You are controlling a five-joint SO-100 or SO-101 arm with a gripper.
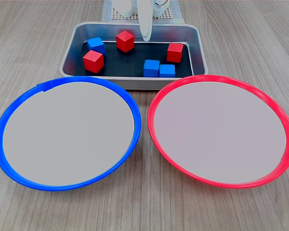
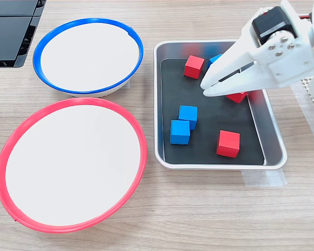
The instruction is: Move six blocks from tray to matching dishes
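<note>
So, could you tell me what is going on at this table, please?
A white robot arm's gripper hovers over the tray, holding nothing, its jaws nearly together. All six blocks are in the tray: three red, such as one, and three blue, such as one. The blue-rimmed dish and the red-rimmed dish hold no blocks.

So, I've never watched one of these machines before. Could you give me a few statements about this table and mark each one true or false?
1. All six small cubes sit inside the rectangular silver metal tray. True.
2. The round blue-rimmed dish already holds a blue cube. False: it holds nothing.
3. Two blue cubes sit touching each other. True.
4. The white gripper is clamped on a red cube. False: it grips nothing, above the tray.
5. The round red-rimmed dish holds nothing. True.
</note>
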